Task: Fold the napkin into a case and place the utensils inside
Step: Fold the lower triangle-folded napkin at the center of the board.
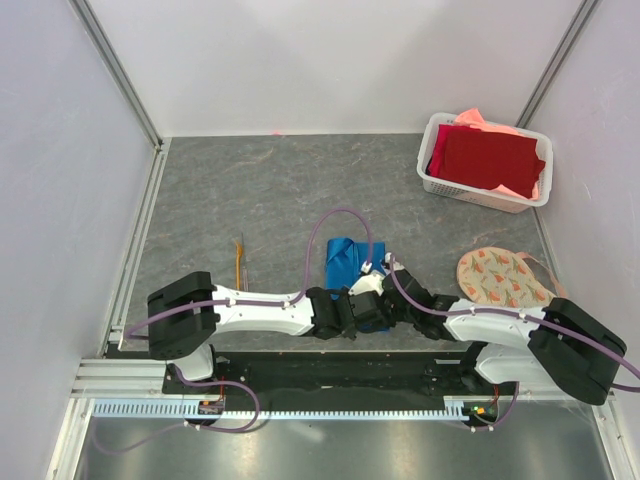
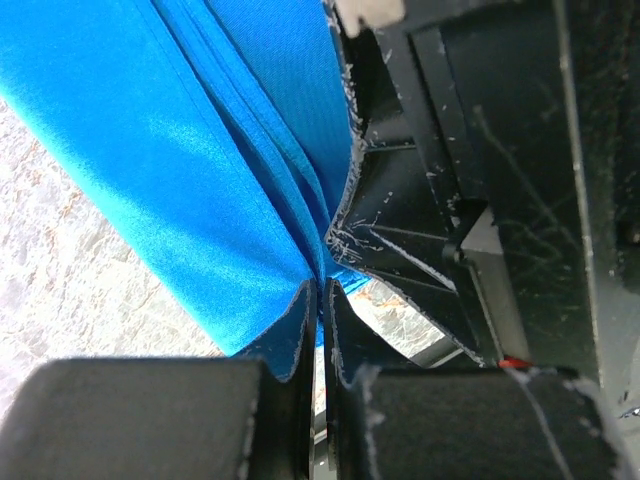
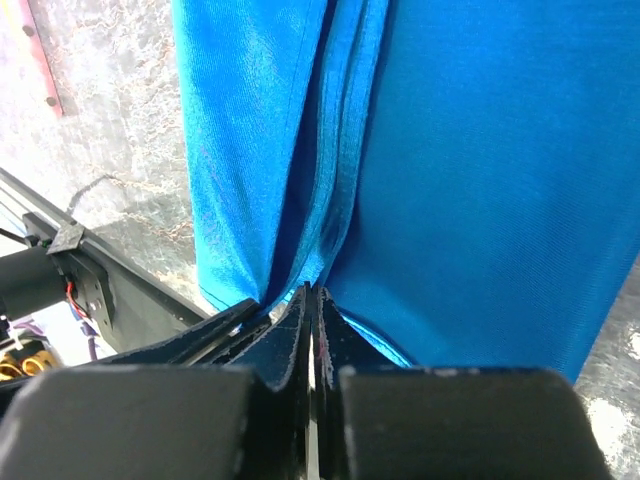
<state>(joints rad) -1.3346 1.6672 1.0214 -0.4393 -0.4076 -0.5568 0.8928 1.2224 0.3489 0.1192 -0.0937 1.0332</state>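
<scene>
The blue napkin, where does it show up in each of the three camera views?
Top external: the napkin lies folded near the centre of the table.
Left wrist: the napkin fills the upper left, its edge pinched in the left gripper.
Right wrist: the napkin fills most of the frame, its edge pinched in the right gripper.
Shared landmark: the grey marbled table under it.

The napkin (image 2: 180, 150) is a thin blue cloth with a fine weave and a soft satin shine, the table (image 1: 250, 190) looks like matt grey veined stone, the fingers (image 2: 285, 335) of the left gripper (image 2: 320, 300) are black matt plastic with many pale scratches, and the basket (image 1: 465, 193) is white plastic.
</scene>
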